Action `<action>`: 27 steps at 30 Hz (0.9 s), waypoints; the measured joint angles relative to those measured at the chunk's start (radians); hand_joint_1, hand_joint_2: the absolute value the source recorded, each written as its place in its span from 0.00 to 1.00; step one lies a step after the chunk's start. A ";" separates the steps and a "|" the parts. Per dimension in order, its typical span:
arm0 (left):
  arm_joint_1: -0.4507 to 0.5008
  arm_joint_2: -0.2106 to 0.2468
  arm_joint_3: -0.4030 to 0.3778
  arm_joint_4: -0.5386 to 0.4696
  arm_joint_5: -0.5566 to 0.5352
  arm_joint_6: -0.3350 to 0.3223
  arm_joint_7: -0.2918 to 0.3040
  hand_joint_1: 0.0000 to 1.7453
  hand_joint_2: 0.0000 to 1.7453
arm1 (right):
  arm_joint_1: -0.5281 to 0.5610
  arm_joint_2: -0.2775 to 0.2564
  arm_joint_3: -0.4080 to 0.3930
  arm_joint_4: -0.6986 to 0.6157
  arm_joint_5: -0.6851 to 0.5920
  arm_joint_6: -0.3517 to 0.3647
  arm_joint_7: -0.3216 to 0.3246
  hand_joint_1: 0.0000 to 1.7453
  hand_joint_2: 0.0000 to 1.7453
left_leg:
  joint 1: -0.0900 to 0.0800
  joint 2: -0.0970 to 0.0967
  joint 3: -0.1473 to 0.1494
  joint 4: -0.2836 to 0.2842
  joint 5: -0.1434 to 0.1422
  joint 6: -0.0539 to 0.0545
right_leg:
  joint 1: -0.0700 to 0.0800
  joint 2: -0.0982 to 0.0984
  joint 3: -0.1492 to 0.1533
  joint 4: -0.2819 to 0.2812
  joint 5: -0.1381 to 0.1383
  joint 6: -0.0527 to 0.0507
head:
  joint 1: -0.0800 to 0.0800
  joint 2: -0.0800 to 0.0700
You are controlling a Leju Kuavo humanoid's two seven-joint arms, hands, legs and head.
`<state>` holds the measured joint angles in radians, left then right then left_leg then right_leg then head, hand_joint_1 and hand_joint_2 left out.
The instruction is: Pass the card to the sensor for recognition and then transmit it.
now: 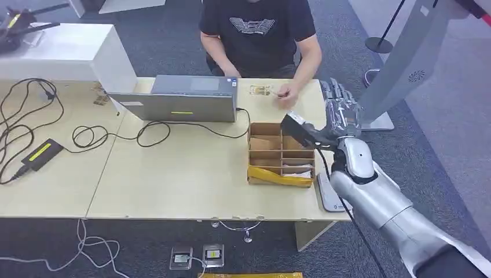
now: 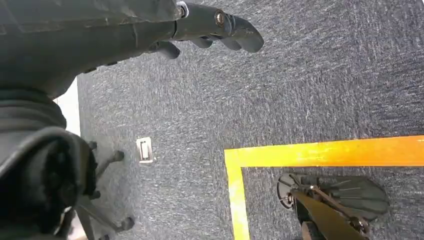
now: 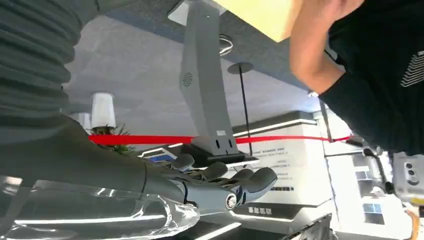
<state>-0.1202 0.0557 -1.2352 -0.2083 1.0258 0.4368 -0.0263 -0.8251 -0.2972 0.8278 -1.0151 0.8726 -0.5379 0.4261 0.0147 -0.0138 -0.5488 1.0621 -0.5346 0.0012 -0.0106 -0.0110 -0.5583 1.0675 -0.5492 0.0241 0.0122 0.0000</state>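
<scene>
Head view: right robot hand raised, fingers spread, holding nothing, beside cardboard divider box on bench. Left robot hand empty, fingers loosely extended above carpet.

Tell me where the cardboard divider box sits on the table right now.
In the head view the cardboard divider box sits on the right part of the table, just right of the laptop, with the right hand raised beside its far right corner.

Pale matt wooden table, brown cardboard divider box, glossy silver metal arm, rough grey carpet
</scene>
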 joint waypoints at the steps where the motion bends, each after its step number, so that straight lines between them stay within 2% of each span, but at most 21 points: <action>1: 0.000 0.000 0.000 0.000 0.000 0.000 0.000 0.00 0.00 | -0.002 -0.008 -0.001 0.000 -0.013 0.000 0.004 0.00 1.00 | 0.000 0.000 0.000 0.000 0.000 0.000 | 0.000 0.000 0.000 0.000 0.000 0.000 | 0.000 0.000; 7: 0.001 0.000 -0.006 0.000 0.001 0.000 0.005 0.00 0.00 | -0.015 -0.057 -0.033 0.000 -0.154 0.029 0.014 0.00 1.00 | 0.000 0.000 0.000 0.000 0.000 0.000 | 0.000 0.000 0.000 0.000 0.000 0.000 | 0.000 0.000; 15: 0.002 0.000 -0.007 0.000 0.001 0.000 0.006 0.00 0.00 | -0.024 -0.100 -0.062 0.000 -0.207 0.042 0.015 0.00 1.00 | 0.000 0.000 0.000 0.000 0.000 0.000 | 0.000 0.000 0.000 0.000 0.000 0.000 | 0.000 0.000; 19: 0.002 0.000 -0.007 0.000 0.008 -0.002 0.006 0.00 0.00 | -0.024 -0.129 -0.098 0.001 -0.327 0.054 0.041 0.00 1.00 | 0.000 0.000 0.000 0.000 0.000 0.000 | 0.000 0.000 -0.001 0.000 0.000 0.000 | 0.000 0.000; 23: 0.002 0.000 -0.007 0.000 0.016 -0.002 0.006 0.00 0.00 | -0.024 -0.179 -0.144 0.008 -0.438 0.059 0.070 0.00 1.00 | -0.001 0.000 0.000 0.000 0.000 0.000 | -0.001 0.000 -0.002 -0.001 0.000 0.000 | 0.000 0.000; 27: 0.004 -0.002 -0.006 0.000 0.043 -0.002 0.006 0.00 0.00 | 0.004 -0.266 -0.195 0.016 -0.549 0.027 0.150 0.00 1.00 | -0.001 -0.002 0.000 0.001 0.000 0.000 | -0.001 -0.002 -0.001 -0.002 0.000 0.000 | 0.000 0.000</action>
<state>-0.1166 0.0538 -1.2417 -0.2083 1.0684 0.4353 -0.0202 -0.8215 -0.5631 0.6323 -0.9987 0.3240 -0.5110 0.5758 0.0137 -0.0156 -0.5485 1.0626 -0.5348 0.0014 -0.0116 -0.0133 -0.5595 1.0654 -0.5492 0.0242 0.0122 0.0000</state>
